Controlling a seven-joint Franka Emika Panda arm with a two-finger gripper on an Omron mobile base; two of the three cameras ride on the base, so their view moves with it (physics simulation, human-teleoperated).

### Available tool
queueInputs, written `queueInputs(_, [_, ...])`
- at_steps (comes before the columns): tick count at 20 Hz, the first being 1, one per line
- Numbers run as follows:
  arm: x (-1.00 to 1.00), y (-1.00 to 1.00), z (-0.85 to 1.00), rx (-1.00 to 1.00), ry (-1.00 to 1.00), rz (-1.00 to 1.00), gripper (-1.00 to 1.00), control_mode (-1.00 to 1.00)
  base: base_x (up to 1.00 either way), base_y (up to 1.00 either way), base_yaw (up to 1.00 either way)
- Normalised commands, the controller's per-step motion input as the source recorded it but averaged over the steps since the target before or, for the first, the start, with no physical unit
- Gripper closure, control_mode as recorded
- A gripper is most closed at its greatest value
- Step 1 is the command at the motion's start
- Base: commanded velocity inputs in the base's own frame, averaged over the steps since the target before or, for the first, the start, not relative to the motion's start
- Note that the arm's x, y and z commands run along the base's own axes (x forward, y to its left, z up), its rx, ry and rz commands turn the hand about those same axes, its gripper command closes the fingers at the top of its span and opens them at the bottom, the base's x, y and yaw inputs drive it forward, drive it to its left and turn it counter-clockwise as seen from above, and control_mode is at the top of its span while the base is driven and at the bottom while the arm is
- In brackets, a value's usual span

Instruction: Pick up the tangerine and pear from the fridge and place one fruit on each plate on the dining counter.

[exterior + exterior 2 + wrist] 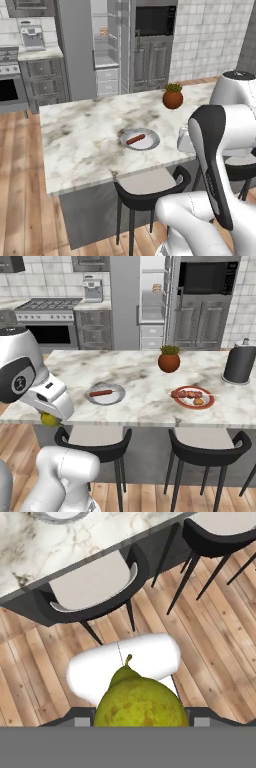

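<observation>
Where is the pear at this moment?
The pear is held in the shut gripper, low at the near edge of the dining counter, above a black stool and left of the pale grey plate.

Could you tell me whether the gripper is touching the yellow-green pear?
Touching. In the hand view, the speckled yellow-green pear sits clamped in the gripper; the right base view shows it tucked under the hand.
</observation>
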Motion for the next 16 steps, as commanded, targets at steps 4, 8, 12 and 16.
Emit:
queueInputs(4, [0.96,0.0,0.0,0.0,0.0,0.1,1.0,-1.0,0.0,0.0,0.0])
queueInputs(8, [1.0,-0.01,0.0,0.0,0.0,0.18,1.0,-1.0,0.0,0.0,0.0])
queueInputs(12, [1.0,0.0,-0.07,0.0,0.01,0.18,1.0,-1.0,0.0,0.0,0.0])
queueInputs(16, [1.0,0.0,-0.48,0.0,0.09,0.21,1.0,-1.0,0.0,0.0,0.0])
